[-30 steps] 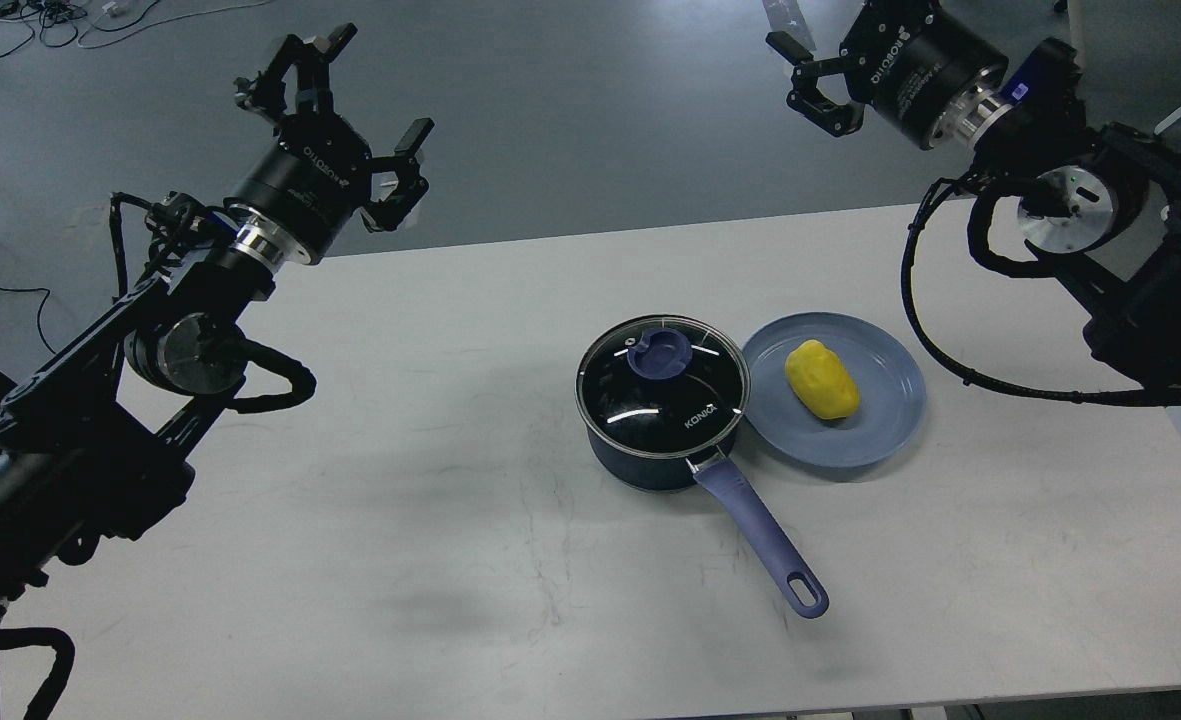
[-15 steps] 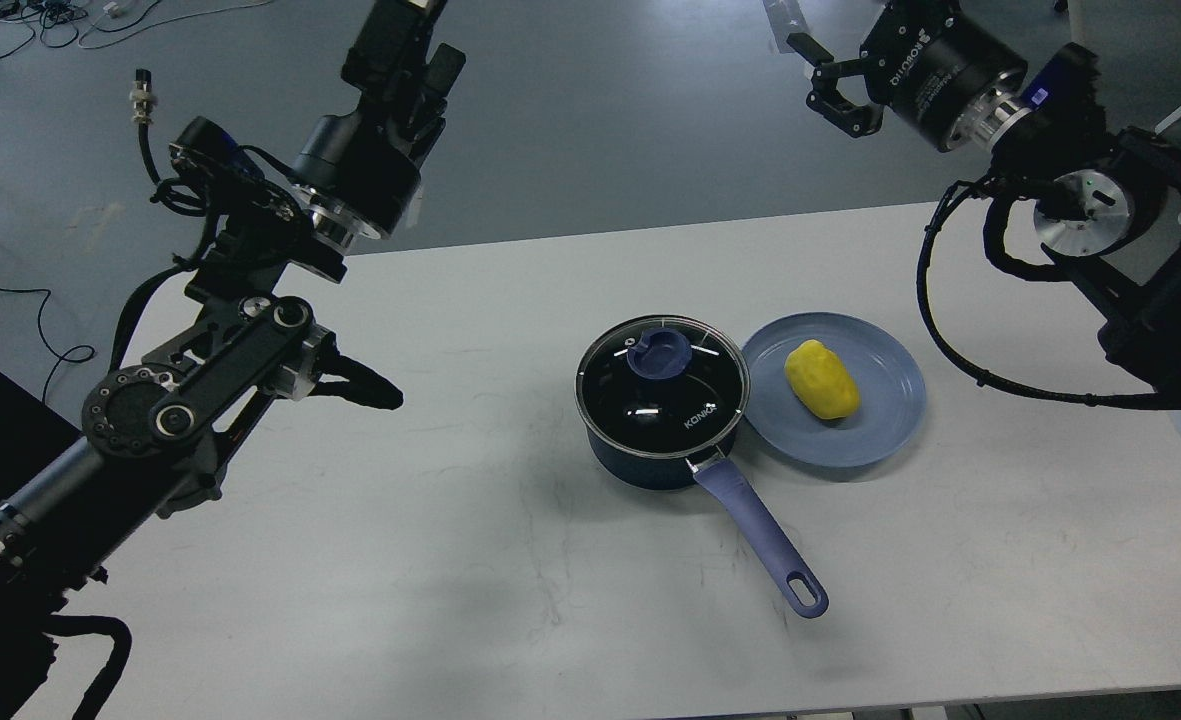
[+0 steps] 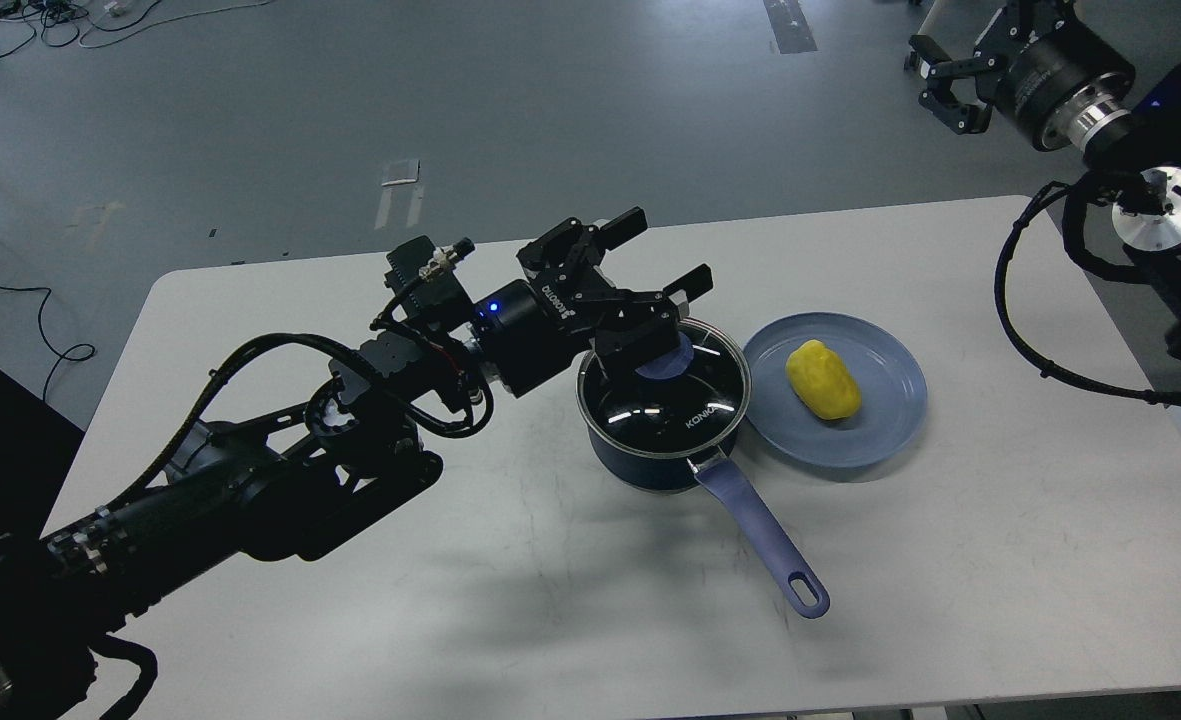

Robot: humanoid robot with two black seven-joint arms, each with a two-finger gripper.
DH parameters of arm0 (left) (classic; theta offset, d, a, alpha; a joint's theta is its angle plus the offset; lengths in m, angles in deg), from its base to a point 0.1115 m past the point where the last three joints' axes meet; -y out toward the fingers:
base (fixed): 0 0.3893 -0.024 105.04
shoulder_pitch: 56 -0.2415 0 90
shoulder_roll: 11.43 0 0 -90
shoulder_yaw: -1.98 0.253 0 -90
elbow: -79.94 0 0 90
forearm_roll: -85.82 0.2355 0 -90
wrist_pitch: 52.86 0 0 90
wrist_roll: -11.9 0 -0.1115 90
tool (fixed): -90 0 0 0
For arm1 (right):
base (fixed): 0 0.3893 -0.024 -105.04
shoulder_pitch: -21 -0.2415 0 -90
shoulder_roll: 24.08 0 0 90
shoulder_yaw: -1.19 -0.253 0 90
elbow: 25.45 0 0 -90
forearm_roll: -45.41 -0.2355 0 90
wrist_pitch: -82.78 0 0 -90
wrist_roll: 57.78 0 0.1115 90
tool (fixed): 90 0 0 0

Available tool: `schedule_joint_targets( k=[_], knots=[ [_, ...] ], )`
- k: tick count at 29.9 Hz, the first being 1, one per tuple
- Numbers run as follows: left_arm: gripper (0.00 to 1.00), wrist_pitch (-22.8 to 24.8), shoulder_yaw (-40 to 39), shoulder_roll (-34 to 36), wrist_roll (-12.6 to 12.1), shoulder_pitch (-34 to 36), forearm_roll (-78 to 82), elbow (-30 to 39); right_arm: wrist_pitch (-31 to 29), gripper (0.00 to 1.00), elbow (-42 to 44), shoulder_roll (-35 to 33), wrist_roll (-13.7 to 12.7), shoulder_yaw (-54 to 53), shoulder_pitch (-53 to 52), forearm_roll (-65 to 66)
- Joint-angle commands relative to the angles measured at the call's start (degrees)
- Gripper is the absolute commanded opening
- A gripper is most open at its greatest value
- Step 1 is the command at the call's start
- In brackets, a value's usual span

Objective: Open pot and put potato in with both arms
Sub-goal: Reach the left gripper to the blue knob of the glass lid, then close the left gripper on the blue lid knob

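Observation:
A dark blue pot (image 3: 650, 455) with a long purple handle (image 3: 762, 545) stands mid-table, covered by a glass lid (image 3: 670, 400) with a blue knob (image 3: 668, 362). A yellow potato (image 3: 822, 379) lies on a blue plate (image 3: 885, 420) right of the pot. My left gripper (image 3: 665, 252) is open, above the far left edge of the lid, partly hiding the knob. My right gripper (image 3: 935, 72) is open, high at the upper right, beyond the table's far edge.
The white table (image 3: 350, 620) carries only the pot and plate. Grey floor lies beyond the far edge, with cables (image 3: 10, 20) at the upper left. My left arm (image 3: 280, 470) stretches across the table's left half.
My left arm has swung down from the upper left to the pot, bringing its open gripper over the lid. My right gripper has moved further right and slightly down. Pot, plate and potato are unmoved.

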Motion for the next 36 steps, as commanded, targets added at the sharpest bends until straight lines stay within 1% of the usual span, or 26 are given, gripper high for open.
schedule_joint_targets(
  k=[1,4,9,15,36],
  knots=[
    [0.98,0.2,1.8,-2.0,0.0,0.3,2.8,-4.9,0.0,1.00,3.5,0.1,-0.1,0.3,0.7,-0.4],
    [0.98,0.2,5.3,-2.8,0.0,0.3,4.2,-7.7,0.0,1.00,3.6,0.0,-0.1,0.2,1.2,-0.5],
    [0.98,0.1,7.6,-3.8,0.0,-0.5,5.0,-9.9,0.0,1.00,3.6,-0.5,-0.1,0.0,1.2,-0.6],
    [0.98,-0.7,10.0,-6.4,0.0,-0.4,4.9,-16.5,0.0,1.00,3.7,-0.9,-0.1,0.0,1.2,-0.7],
    [0.98,-1.5,10.2,-6.8,0.2,-0.5,4.8,-17.4,-0.7,1.00,3.6,-1.6,-0.1,0.8,1.3,-0.7]
  ],
)
